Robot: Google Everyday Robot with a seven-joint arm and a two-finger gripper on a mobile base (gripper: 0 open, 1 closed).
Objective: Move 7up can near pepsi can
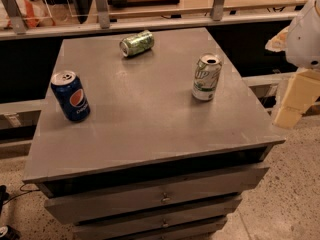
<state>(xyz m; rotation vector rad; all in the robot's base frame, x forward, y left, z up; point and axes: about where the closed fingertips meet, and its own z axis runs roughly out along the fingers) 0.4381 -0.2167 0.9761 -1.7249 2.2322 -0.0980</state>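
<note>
So the arm (306,31) is only poking in at the right edge of the view. You get a rounded white housing up top and a cream-coloured blocky piece hanging below it and angling down to the left. That lower bit is the tool (295,101). It sits off the right side of the tabletop (150,119), out past the edge and well above it, over the speckled floor (295,184). It isn't touching anything I can see, and I honestly can't tell if it's open or closed from this angle.

The 7up can (206,77) stands upright on the right half of the tabletop, silver top up with the opening showing and the green lettering facing the camera. It's the can nearest the tool, but there's a clear gap between them.

The pepsi can (70,95) is upright too, way over by the left edge with its round logo facing front. It's well apart from the 7up can, with most of the bare grey surface between the two.

There's also a green can (136,43) lying on its side toward the back of the tabletop, silver end pointing left — roughly between the other two, just further away.

Under the top there's a stack of grey drawers (160,196) with small knobs.
</note>
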